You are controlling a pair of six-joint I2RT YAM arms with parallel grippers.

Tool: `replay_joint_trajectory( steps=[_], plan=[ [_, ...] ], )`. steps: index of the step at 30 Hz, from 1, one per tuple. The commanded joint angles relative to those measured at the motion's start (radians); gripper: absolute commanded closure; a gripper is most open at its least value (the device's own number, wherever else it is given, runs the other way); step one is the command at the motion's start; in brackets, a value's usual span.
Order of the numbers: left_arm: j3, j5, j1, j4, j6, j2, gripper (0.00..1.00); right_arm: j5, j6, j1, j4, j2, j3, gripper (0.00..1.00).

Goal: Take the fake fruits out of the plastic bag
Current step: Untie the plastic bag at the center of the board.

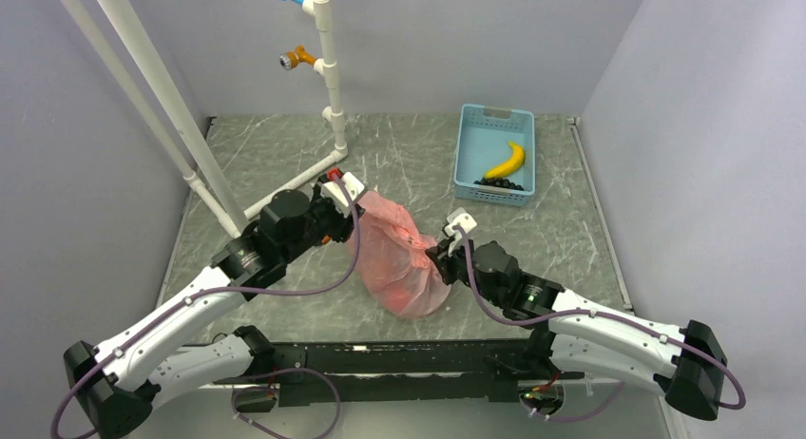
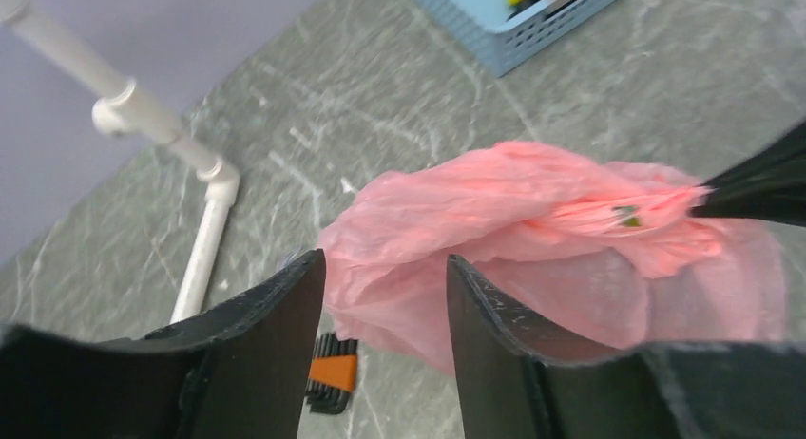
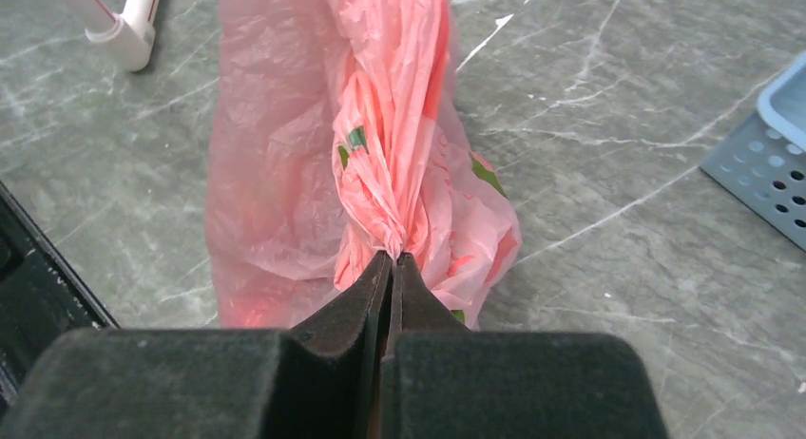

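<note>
The pink plastic bag (image 1: 397, 258) hangs bunched between the two arms over the table's middle. It also shows in the left wrist view (image 2: 532, 239) and the right wrist view (image 3: 380, 154). My right gripper (image 3: 392, 258) is shut on a twisted fold of the bag, at its right side (image 1: 447, 249). My left gripper (image 2: 385, 277) is open, its jaws on either side of the bag's left end without closing on it (image 1: 350, 206). The fake fruits are hidden inside the bag; only a red glow shows through the film (image 3: 252, 306).
A blue basket (image 1: 494, 154) at the back right holds a yellow banana (image 1: 506, 161) and small black grapes (image 1: 499, 184). A white pipe frame (image 1: 328, 97) stands at the back left. A black and orange hex key set (image 2: 333, 371) lies under the left gripper.
</note>
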Motion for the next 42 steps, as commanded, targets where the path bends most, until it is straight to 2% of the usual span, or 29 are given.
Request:
replay_joint_trajectory(
  steps=[1, 4, 6, 7, 15, 19, 22, 24, 29, 33, 34, 36, 39, 41, 42],
  plan=[
    [-0.027, 0.199, 0.002, 0.09, 0.006, -0.072, 0.39, -0.09, -0.027, -0.003, 0.034, 0.041, 0.059, 1.0],
    [-0.021, 0.234, 0.002, 0.086, 0.014, -0.051, 0.23, -0.142, -0.041, -0.003, 0.022, 0.102, 0.095, 1.0],
    [0.007, 0.279, 0.002, 0.051, 0.02, 0.011, 0.04, -0.188, -0.048, -0.002, 0.015, 0.14, 0.117, 1.0],
    [0.026, 0.293, 0.001, 0.03, 0.022, 0.047, 0.01, -0.202, -0.052, -0.001, 0.014, 0.151, 0.125, 1.0],
    [0.172, 0.202, -0.004, -0.1, 0.033, 0.324, 0.02, -0.233, -0.025, -0.001, 0.065, 0.185, 0.117, 1.0],
    [0.18, 0.287, -0.013, -0.133, 0.046, 0.345, 0.01, -0.236, -0.018, -0.002, 0.065, 0.201, 0.121, 1.0],
    [0.171, 0.268, -0.043, -0.139, 0.061, 0.343, 0.01, -0.227, -0.017, -0.002, 0.068, 0.195, 0.117, 1.0],
    [0.173, 0.226, -0.054, -0.146, 0.067, 0.352, 0.11, -0.227, -0.013, -0.002, 0.07, 0.186, 0.112, 1.0],
    [0.193, 0.109, -0.058, -0.169, 0.059, 0.359, 0.54, -0.204, -0.008, -0.001, 0.06, 0.166, 0.094, 1.0],
    [0.152, -0.03, -0.058, -0.12, 0.045, 0.27, 0.77, -0.172, 0.003, -0.002, 0.044, 0.142, 0.074, 1.0],
    [0.135, -0.07, -0.057, -0.101, 0.042, 0.241, 0.87, -0.155, 0.008, -0.001, 0.042, 0.132, 0.067, 1.0],
    [0.106, -0.182, -0.056, -0.061, 0.032, 0.19, 1.0, -0.097, 0.028, -0.001, 0.042, 0.113, 0.051, 1.0],
    [0.051, -0.327, -0.056, 0.01, 0.026, 0.097, 1.0, 0.055, 0.091, -0.003, 0.039, 0.071, 0.02, 1.0],
    [0.0, -0.385, -0.056, 0.074, 0.03, 0.025, 1.0, 0.18, 0.19, -0.013, 0.03, 0.039, -0.003, 1.0],
    [-0.021, -0.4, -0.055, 0.099, 0.035, -0.009, 1.0, 0.196, 0.228, -0.03, 0.025, 0.026, -0.015, 1.0]
  ],
)
